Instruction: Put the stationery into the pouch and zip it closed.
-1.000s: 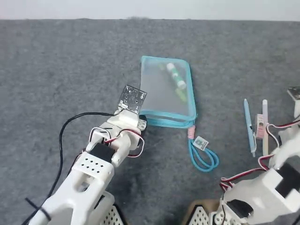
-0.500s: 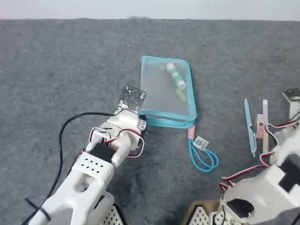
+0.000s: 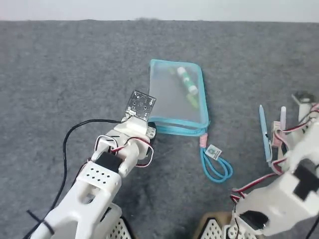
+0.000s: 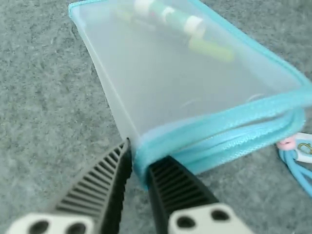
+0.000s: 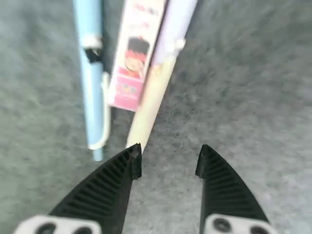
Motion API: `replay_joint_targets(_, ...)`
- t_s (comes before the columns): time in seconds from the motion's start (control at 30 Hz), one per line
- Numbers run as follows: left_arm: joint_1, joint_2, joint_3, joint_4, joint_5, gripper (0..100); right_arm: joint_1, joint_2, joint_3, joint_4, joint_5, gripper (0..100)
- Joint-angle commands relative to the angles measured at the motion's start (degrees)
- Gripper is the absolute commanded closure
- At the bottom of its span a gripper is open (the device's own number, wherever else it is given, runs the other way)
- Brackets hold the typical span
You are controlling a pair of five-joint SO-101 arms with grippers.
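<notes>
Left gripper: narrow, its 2 ribbed black fingers pinching the near corner of the pouch.
Pouch: a translucent pouch with teal trim, lying flat on the mat at the middle of the table. The left arm holds 1 end of the zip edge that faces the arms. Whether the zip is open cannot be told.
Marker: green and white, inside the pouch along the side away from the held corner.
Strap: a blue loop with a small white tag. It trails on the mat from the pouch's other near corner, just beside a pink zip pull.
Right gripper: part open, holding nothing, low over bare mat. 1 fingertip is just beside the near end of the pale pen.
Pale pen: lies on the mat, touching the pink packet along its side.
Pink packet: small and flat, between the 2 pens.
Blue pen: lies just beside the packet, roughly parallel to the pale pen and well apart from the pouch.
Mat: grey and rough, covering the table.
</notes>
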Motion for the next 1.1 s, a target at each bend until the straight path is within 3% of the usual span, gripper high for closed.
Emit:
replay_joint_targets(0.0, -0.1, 0.5, -0.7, -1.8, -0.5, 99, -2.8, -7.8, 1.2, 1.5, -3.5, 80.9)
replay_joint_targets(0.23, -0.1, 0.5, -0.7, -1.8, -0.5, 99, -5.1, -5.1, 8.8, -4.6, -4.0, 81.0)
replay_joint_targets(0.63, -0.1, 0.5, -0.7, -1.8, -0.5, 99, 1.2, 4.1, 9.8, -14.2, -4.0, 81.2)
replay_joint_targets(0.7, -0.1, 0.5, -0.7, -1.8, -0.5, 99, 1.3, 5.5, 9.8, -14.8, -4.0, 84.2)
replay_joint_targets(0.8, -0.1, 0.5, -0.7, -1.8, -0.5, 99, 1.2, 6.8, 9.8, -14.9, -4.0, 99.1)
replay_joint_targets(1.07, -0.1, 0.5, -0.7, -1.8, -0.5, 99, 2.2, -4.8, 9.7, -9.1, -4.0, 99.2)
